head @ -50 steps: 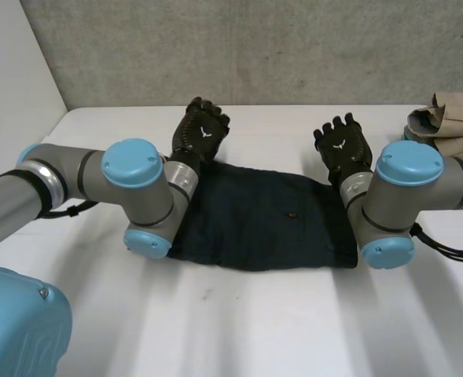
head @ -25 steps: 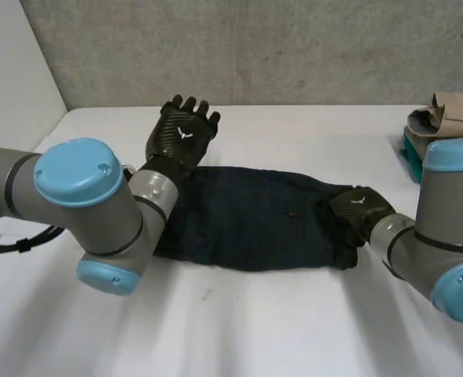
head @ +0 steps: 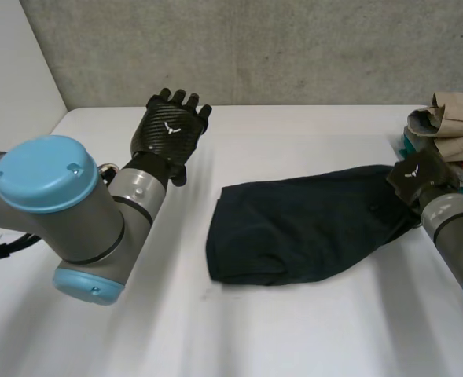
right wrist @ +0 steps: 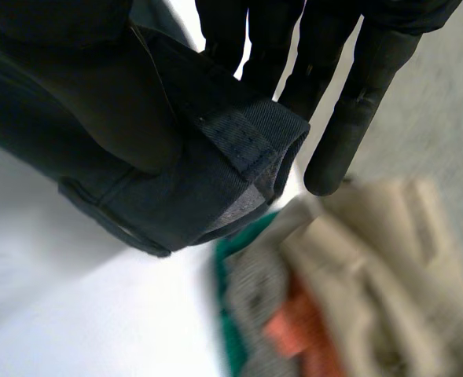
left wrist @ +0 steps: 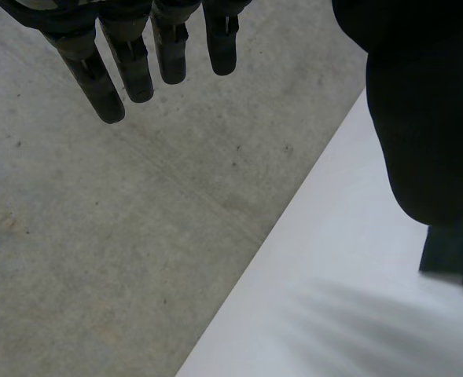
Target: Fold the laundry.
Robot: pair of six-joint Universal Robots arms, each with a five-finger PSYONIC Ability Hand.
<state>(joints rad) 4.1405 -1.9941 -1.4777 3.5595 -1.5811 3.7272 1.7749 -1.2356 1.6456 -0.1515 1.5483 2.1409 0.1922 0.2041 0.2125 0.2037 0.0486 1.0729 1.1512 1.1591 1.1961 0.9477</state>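
Note:
A dark navy folded garment lies on the white table, right of centre, its right end lifted toward the table's right edge. My right hand is shut on that end. In the right wrist view, the thick hemmed edge of the garment is pinched between the thumb and the fingers. My left hand hovers at the far left of the table, well apart from the garment. Its fingers are straight and hold nothing.
A pile of folded clothes in beige, green and orange sits at the table's far right edge, just behind my right hand; this pile lies close below the fingertips. A grey concrete wall runs behind the table.
My right hand dropped onto the garment's right end, closed on it and dragged it right toward the pile. My left hand left the garment's left end and drew back to the left.

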